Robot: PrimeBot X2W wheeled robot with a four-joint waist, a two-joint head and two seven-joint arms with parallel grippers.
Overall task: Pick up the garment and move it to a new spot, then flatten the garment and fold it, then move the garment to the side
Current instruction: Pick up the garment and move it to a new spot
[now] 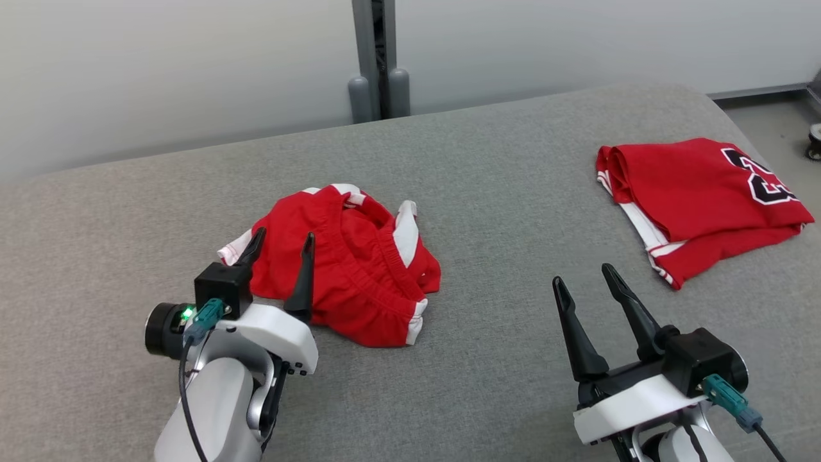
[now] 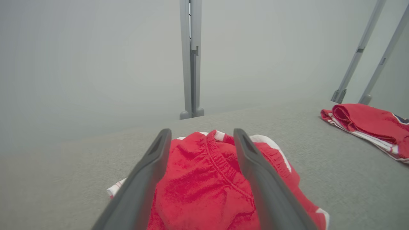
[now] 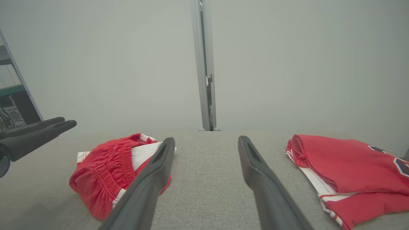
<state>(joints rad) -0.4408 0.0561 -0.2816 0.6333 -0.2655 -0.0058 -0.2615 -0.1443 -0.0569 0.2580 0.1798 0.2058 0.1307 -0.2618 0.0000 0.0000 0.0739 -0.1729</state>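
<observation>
1. Left of centre on the grey pad (image 1: 500, 192): crumpled red shorts (image 1: 359, 276) with white trim.
2. Over the pad's near left part: left gripper (image 1: 285, 234), fingers spread apart and empty, tips above the left side of the shorts.
3. Over the pad's near right part: right gripper (image 1: 581, 274), also spread wide, empty.
4. At the pad's far right corner: folded red jersey (image 1: 699, 186).

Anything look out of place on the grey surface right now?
The red shorts lie bunched in a heap by the open left gripper, not flat. The folded jersey on the right looks tidy. Nothing spilled or torn.
</observation>
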